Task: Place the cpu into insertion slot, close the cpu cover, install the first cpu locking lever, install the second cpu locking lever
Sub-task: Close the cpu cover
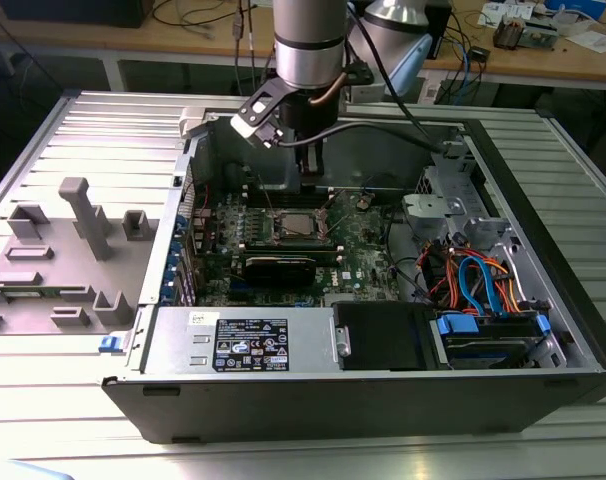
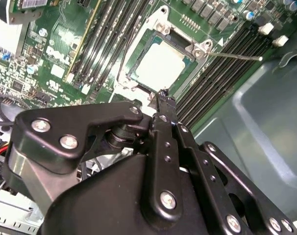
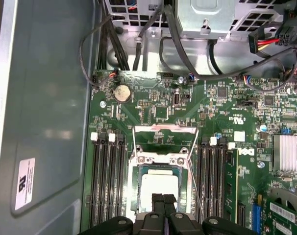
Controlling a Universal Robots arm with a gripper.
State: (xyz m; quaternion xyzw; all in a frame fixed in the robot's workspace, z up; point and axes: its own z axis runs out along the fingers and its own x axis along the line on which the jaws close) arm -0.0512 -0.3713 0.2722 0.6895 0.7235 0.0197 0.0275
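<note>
cpu [image 3: 160,191] lies flat in the slot [image 3: 137,191], silvery top showing (green board [image 3: 153,110] all around it). cover [image 3: 163,128] looks tipped up at one edge of the slot, and a thin lever [image 2: 236,56] sticks out free beside it. gripper [image 2: 163,96] hangs just over the slot's rim, fingers pressed together, holding nothing.

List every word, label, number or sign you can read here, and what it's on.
Black label on the grey metal box: print too small to read.
White sticker on the case wall: a symbol and fine print, unreadable.
White lettering on the green circuit board: a logo and tiny codes, no reliable reading.
Nothing else legible.
</note>
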